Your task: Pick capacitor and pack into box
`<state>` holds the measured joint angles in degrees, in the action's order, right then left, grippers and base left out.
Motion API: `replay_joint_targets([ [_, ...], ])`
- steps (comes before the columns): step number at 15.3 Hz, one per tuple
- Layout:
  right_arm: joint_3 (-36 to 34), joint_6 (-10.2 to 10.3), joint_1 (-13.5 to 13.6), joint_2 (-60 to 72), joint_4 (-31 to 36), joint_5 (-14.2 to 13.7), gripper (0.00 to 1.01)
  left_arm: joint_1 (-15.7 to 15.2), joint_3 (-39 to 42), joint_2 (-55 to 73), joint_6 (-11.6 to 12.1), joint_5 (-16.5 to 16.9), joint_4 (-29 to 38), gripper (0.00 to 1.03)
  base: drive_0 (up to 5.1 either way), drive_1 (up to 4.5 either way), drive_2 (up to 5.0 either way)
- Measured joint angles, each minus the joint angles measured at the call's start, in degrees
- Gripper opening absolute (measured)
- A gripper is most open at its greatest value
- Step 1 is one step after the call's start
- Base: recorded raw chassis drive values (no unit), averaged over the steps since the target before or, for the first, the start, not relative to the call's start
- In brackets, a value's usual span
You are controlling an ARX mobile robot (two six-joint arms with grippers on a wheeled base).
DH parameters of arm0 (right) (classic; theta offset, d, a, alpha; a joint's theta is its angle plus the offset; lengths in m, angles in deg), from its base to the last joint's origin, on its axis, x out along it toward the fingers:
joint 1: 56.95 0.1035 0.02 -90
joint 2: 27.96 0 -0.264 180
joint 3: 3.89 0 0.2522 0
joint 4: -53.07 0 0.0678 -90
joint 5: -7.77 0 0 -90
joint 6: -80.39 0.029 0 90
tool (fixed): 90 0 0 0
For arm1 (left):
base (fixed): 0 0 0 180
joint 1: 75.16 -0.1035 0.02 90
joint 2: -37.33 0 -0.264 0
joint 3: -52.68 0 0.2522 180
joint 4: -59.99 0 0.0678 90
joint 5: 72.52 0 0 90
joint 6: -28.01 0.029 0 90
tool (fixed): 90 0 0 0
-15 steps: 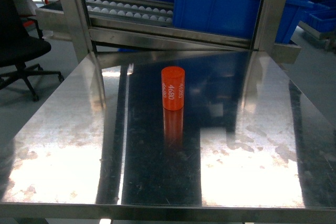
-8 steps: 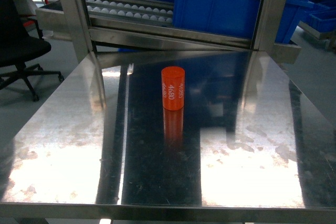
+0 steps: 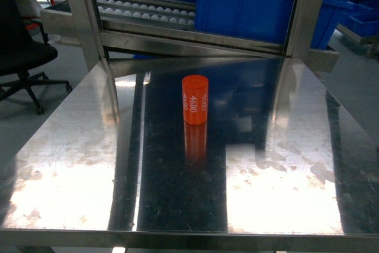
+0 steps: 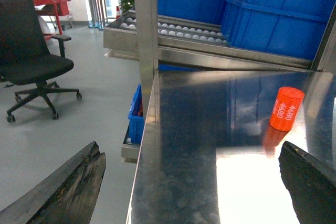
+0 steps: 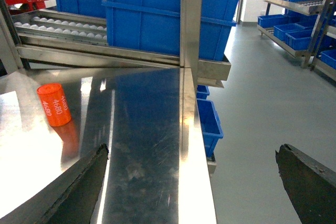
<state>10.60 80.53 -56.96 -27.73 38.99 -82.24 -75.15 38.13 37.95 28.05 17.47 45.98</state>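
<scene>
An orange cylindrical capacitor [image 3: 195, 99] with white "4680" print stands upright near the middle of the steel table [image 3: 89, 164]. It shows at the right of the left wrist view as the capacitor [image 4: 286, 108] and at the left of the right wrist view as the capacitor [image 5: 53, 104]. My left gripper [image 4: 191, 174] hangs open over the table's left edge, well short of the capacitor. My right gripper [image 5: 191, 174] hangs open over the table's right edge, nothing between its fingers. Neither gripper appears in the head view. The box is out of view.
Blue plastic bins [image 3: 249, 1] sit on a roller rack [image 3: 142, 10] behind the table. A steel post [image 4: 145, 24] rises at the table's back left, another post [image 5: 191, 19] at the back right. A black office chair [image 4: 31, 61] stands on the floor to the left.
</scene>
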Motion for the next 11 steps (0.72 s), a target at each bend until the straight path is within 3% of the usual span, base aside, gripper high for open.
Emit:
replay_joint_targets([
  [1,0.0,0.0,0.0,0.0,0.0,0.0,0.98,0.0,0.0,0.0,0.0,0.0,0.0,0.98,0.0,0.00,0.0],
  [2,0.0,0.0,0.0,0.0,0.0,0.0,0.98,3.1,-0.2,1.7,-1.2,-6.9,-0.3,0.98,0.0,0.00,0.0],
  [3,0.0,0.0,0.0,0.0,0.0,0.0,0.98,8.2,-0.5,9.2,-2.6,-15.0,6.2,0.98,0.0,0.00,0.0],
  [4,0.0,0.0,0.0,0.0,0.0,0.0,0.98,11.5,-1.6,17.9,-3.0,-18.8,14.0,0.98,0.0,0.00,0.0],
  [5,0.0,0.0,0.0,0.0,0.0,0.0,0.98,13.4,-4.4,28.7,-3.1,-18.9,24.0,0.98,0.0,0.00,0.0],
  [6,0.0,0.0,0.0,0.0,0.0,0.0,0.98,16.6,-11.6,48.5,-2.6,-14.3,40.1,0.98,0.0,0.00,0.0],
  [7,0.0,0.0,0.0,0.0,0.0,0.0,0.98,17.4,-21.2,72.0,-2.0,-7.3,50.1,0.98,0.0,0.00,0.0],
  [11,0.0,0.0,0.0,0.0,0.0,0.0,0.98,18.9,-40.6,99.1,-1.2,2.7,50.5,0.98,0.0,0.00,0.0],
])
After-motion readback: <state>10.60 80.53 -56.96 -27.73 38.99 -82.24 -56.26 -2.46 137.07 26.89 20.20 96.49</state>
